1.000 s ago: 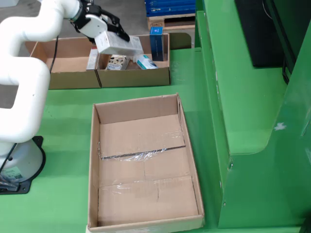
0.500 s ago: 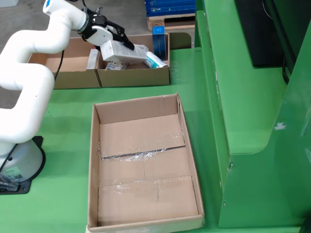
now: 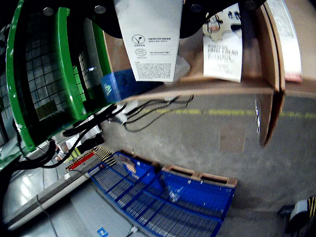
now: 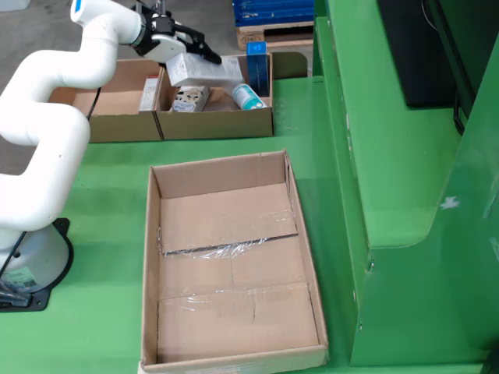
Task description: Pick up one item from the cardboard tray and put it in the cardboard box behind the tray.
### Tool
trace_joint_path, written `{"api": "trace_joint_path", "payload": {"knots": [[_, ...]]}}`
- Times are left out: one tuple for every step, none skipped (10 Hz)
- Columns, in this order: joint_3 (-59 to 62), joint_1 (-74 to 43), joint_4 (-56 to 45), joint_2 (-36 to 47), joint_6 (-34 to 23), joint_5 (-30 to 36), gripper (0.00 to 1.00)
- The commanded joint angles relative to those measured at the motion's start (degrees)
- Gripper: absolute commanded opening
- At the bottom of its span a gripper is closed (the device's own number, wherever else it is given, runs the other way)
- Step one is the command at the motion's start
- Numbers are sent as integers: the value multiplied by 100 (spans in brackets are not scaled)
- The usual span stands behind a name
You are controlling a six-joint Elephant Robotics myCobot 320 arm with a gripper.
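Note:
In the still view, my gripper (image 4: 189, 56) is shut on a white carton (image 4: 204, 70) and holds it over the cardboard box (image 4: 218, 125) at the back. That box holds a hand cream pack (image 4: 189, 99), a white and blue bottle (image 4: 248, 96) and a blue pack (image 4: 257, 49). The large cardboard tray (image 4: 153, 257) in front holds no items. In the gripper view, the white carton (image 3: 150, 39) hangs between dark fingers (image 3: 106, 17). The hand cream pack (image 3: 223, 47) lies beyond it against the box's wall (image 3: 222, 89).
A second cardboard box (image 4: 109, 101) stands left of the back box. A tall green machine body (image 4: 390, 156) runs along the right. Blue pallets (image 4: 273, 12) lie behind the boxes, and also show in the gripper view (image 3: 163, 197) with black cables (image 3: 148, 111).

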Motion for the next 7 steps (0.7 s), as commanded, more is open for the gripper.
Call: {"api": "trace_joint_path", "payload": {"knots": [[158,20,350,160,-44,-58,0],[158,20,350,160,-56,-58,10],[158,20,349,160,-78,-59,20],[158,20,350,160,-71,-58,30],[158,20,350,160,-67,-59,40],[158,20,350,160,-68,-59,50],[158,20,350,160,-68,-59,60]]}}
